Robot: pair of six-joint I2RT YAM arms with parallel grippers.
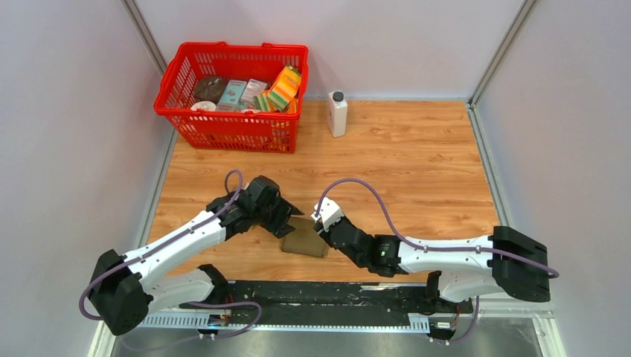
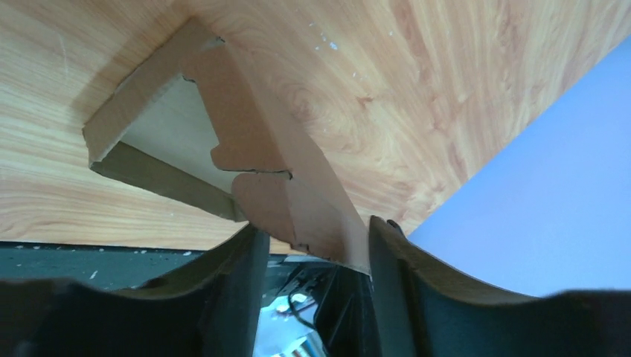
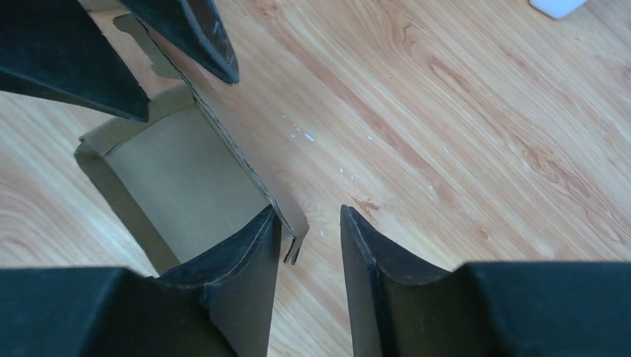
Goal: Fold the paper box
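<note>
The brown paper box (image 1: 303, 239) lies on the wooden table near the front, partly folded, with its walls up and its inside showing. My left gripper (image 1: 292, 216) is at its far left edge. In the left wrist view the jaws (image 2: 312, 230) stand open with the notched side flap (image 2: 283, 186) between them, leaning on the right finger. My right gripper (image 1: 321, 223) is at the box's right side. In the right wrist view it (image 3: 309, 216) is open, and the end of the box wall (image 3: 245, 163) sits between its fingers, beside the left one. The left arm's fingers (image 3: 190, 30) straddle the same wall further along.
A red basket (image 1: 231, 97) with several packets stands at the back left. A white bottle (image 1: 338, 113) stands to its right. A black rail (image 1: 320, 294) runs along the near table edge. Grey walls close in the table on three sides.
</note>
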